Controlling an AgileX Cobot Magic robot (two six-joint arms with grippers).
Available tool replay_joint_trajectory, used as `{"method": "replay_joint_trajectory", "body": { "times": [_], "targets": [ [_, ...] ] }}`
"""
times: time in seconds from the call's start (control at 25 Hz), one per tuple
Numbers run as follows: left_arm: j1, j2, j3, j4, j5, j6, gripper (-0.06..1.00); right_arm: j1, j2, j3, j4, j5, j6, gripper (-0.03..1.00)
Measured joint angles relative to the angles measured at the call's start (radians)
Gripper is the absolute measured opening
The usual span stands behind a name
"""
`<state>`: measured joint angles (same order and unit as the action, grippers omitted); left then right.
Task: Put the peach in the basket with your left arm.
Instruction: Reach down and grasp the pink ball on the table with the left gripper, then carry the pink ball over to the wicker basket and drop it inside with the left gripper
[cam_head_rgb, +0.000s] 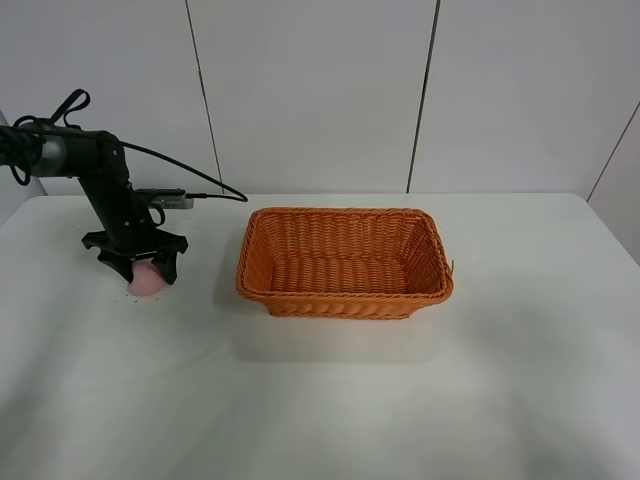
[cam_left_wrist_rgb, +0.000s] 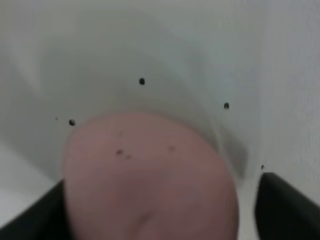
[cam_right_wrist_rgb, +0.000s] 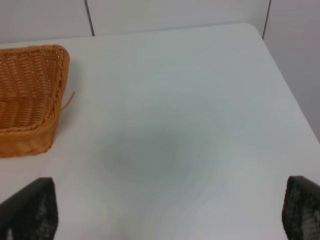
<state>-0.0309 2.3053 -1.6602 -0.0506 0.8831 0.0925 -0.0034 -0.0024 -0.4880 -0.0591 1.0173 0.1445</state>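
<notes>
**A:** What do we see closest in?

**B:** The peach (cam_left_wrist_rgb: 150, 180), pale pink and blurred, fills the lower part of the left wrist view. The left hand (cam_head_rgb: 148, 272) is down over it, with 2 black fingers (cam_left_wrist_rgb: 285, 210), 1 on each side.

**A:** Do we call it clamped?

**B:** No. 1 finger meets the fruit at the frame edge, but a strip of white shows between the peach and the other finger. We read the fingers as apart, straddling the peach.

**A:** And where is the peach?

**B:** Low on the white surface (cam_head_rgb: 330, 400), outside the basket (cam_head_rgb: 345, 300) and well apart from its left end. A few dark specks (cam_left_wrist_rgb: 142, 81) dot the surface just beyond the fruit.

**A:** And the right hand (cam_right_wrist_rgb: 165, 215)?

**B:** Only its 2 fingertips (cam_right_wrist_rgb: 30, 212) show, 1 in each lower corner of its wrist view. They are spread wide with nothing between them, and 1 corner of the basket lies ahead of them.

**A:** Further back?

**B:** The left arm (cam_head_rgb: 105, 190) rises from the hand toward the left edge, trailing a black cable (cam_head_rgb: 190, 170). Behind it is the white panelled wall (cam_head_rgb: 310, 90).
</notes>
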Motion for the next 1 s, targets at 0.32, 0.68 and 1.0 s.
{"method": "replay_joint_trajectory", "body": {
  "times": [0.32,0.68,1.0],
  "targets": [
    [0.0,-0.012,-0.066,0.059,0.096,-0.054,0.13,0.0,0.0,0.0,0.0,0.0,0.0,0.69],
    [0.0,-0.143,-0.27,0.056,0.284,-0.072,0.12,0.0,0.0,0.0,0.0,0.0,0.0,0.69],
    [-0.032,-0.169,-0.348,-0.018,0.286,-0.074,0.12,0.0,0.0,0.0,0.0,0.0,0.0,0.69]
  ]
}}
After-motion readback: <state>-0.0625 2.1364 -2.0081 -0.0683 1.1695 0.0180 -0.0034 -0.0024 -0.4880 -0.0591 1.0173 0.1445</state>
